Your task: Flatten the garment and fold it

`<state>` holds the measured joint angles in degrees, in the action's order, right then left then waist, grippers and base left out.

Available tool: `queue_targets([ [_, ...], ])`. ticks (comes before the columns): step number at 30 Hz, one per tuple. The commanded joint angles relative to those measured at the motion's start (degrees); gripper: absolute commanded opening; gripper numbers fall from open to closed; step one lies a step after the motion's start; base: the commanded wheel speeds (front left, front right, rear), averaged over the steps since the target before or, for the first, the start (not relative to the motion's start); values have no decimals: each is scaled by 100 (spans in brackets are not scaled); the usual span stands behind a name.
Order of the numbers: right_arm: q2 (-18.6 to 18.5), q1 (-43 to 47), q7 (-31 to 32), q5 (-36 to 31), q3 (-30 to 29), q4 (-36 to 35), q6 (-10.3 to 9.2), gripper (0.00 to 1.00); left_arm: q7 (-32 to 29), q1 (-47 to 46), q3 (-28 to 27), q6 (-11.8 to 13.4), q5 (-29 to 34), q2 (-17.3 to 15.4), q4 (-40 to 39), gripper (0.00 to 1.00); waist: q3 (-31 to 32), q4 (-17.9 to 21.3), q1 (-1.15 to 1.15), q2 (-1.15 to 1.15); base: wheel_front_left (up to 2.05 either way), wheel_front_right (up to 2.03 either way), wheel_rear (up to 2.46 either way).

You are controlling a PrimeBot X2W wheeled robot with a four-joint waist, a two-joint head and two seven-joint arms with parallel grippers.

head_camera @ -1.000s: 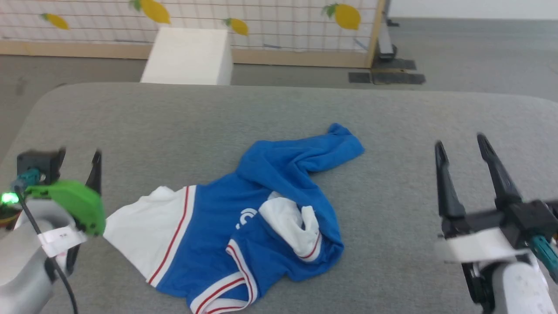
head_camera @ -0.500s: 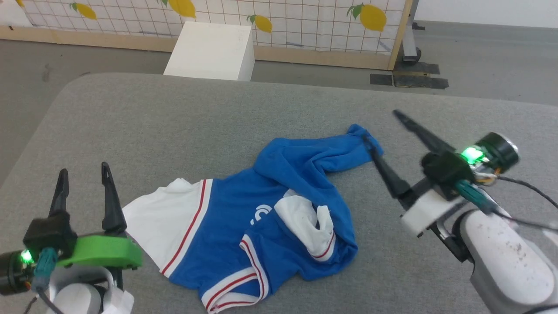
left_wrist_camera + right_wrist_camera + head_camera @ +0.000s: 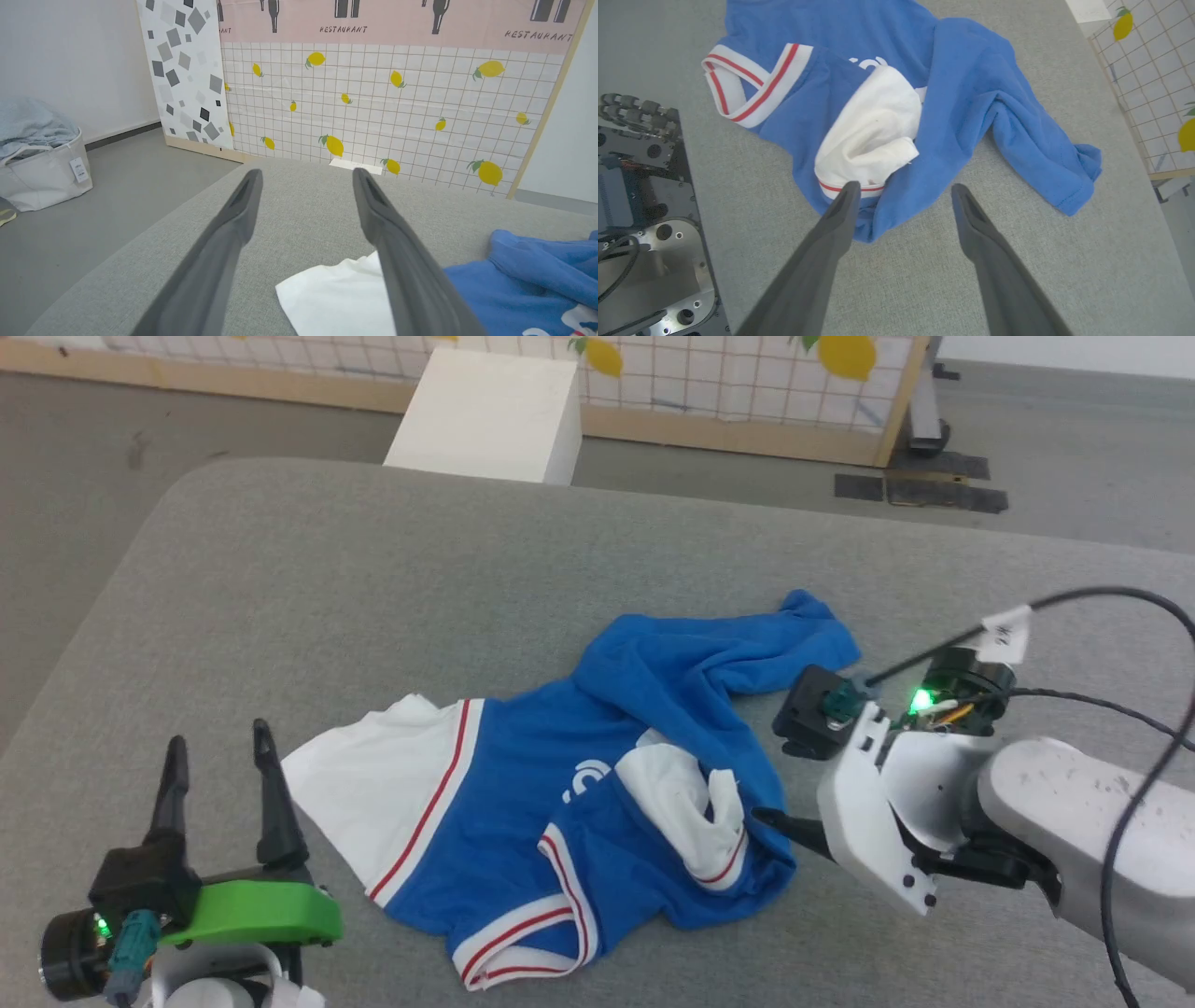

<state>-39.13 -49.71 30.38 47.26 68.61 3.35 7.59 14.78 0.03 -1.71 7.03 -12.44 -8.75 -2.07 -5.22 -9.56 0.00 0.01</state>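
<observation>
Your garment [image 3: 523,784] lies crumpled in the middle of the head view, on the grey padded table [image 3: 373,579]. One white sleeve [image 3: 364,812] is spread flat toward the left of the frame, with a red stripe where it meets the blue. The other white sleeve [image 3: 686,798] is bunched up on the blue body right of centre. The red-and-white neck trim [image 3: 523,943] curls at the bottom edge of the heap. A twisted blue length runs off toward the upper right, and you can see only a scrap of white print.

Your right gripper [image 3: 906,188] comes in from the right of the head view with its fingers spread wide. In the right wrist view its left fingertip sits over the striped edge of the bunched sleeve and its right fingertip over bare grey table, with the blue edge between them. Neither tip touches the cloth.

Your left gripper [image 3: 217,739] sits at the lower left of the head view, fingers apart and pointing up the frame. It is just beside the flat sleeve and clear of it.

Beyond the table's far edge a white box [image 3: 485,415] stands on the floor, in front of a lemon-printed grid panel [image 3: 397,107]. At the left of the left wrist view, a pale bag [image 3: 42,172] holds blue-grey cloth.
</observation>
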Motion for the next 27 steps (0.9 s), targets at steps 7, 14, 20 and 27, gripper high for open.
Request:
queue_targets([
  [7, 253, -568, 744, 358, 456, 305, -10, 100, 21, -327, -196, -373, 385, 418, 157, 100, -478, -494, 0, -1, 0, 0, 0],
  [14, 723, -165, 1255, 113, 473, 705, -10, 100, 21, -501, -282, -545, 457, 559, 253, 100, -755, -779, 0, -1, 0, 0, 0],
  [20, 763, 178, 1421, -210, 474, 879, -10, 100, 21, -592, -252, -554, 442, 583, 287, 100, -852, -877, 0, -1, 0, 0, 0],
  [27, 807, 57, 343, -432, 474, 811, -10, 0, 21, -520, -238, -488, 395, 586, 323, 100, -735, -671, 0, -1, 0, 0, 0],
])
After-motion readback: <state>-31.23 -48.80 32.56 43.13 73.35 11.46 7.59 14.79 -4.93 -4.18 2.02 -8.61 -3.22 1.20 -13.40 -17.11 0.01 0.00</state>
